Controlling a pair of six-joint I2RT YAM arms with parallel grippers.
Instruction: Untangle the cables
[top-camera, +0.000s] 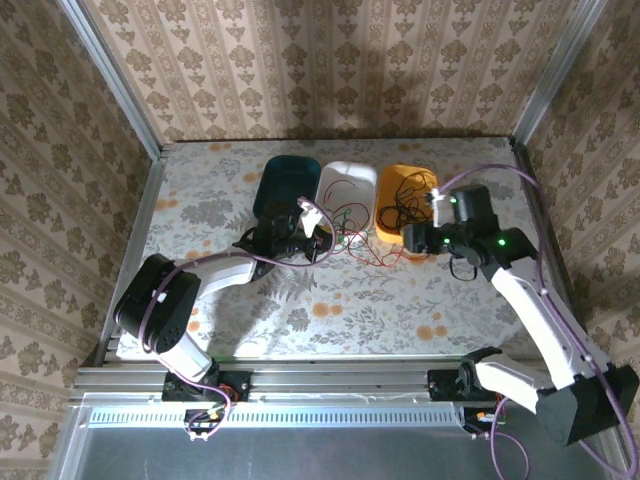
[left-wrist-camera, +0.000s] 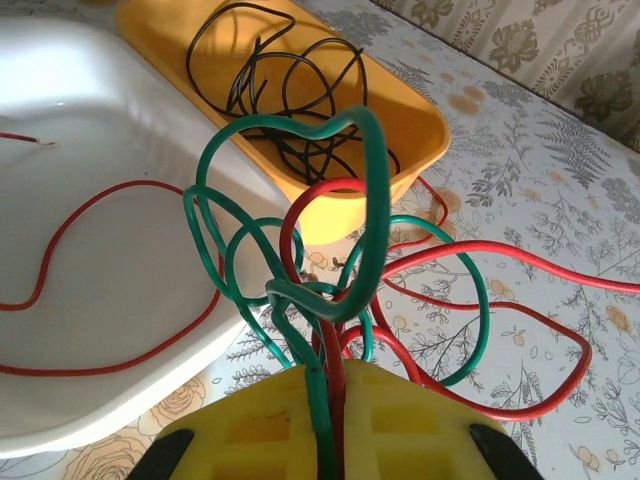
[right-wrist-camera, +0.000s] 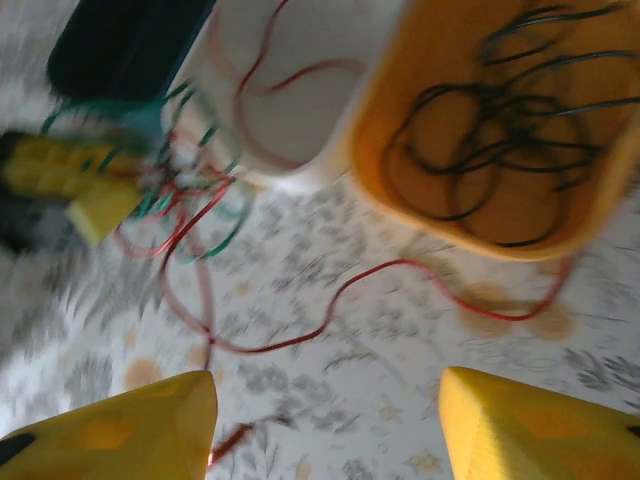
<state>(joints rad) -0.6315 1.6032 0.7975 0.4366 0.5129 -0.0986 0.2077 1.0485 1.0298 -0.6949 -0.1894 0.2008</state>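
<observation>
My left jaws pinch the green cable (left-wrist-camera: 370, 200) and red cable (left-wrist-camera: 500, 250) together beside the white bin (left-wrist-camera: 100, 250); right jaws hang spread over the counter (right-wrist-camera: 400, 330). I'd grip red alone, pulling gently.

The thin green plastic-sheathed cable (left-wrist-camera: 377, 200) looks smooth and faintly glossy. At nine o'clock of it, the shallow white plastic bin (left-wrist-camera: 100, 110) shines; the floral-printed table covering (left-wrist-camera: 560, 200) looks matt.
</observation>
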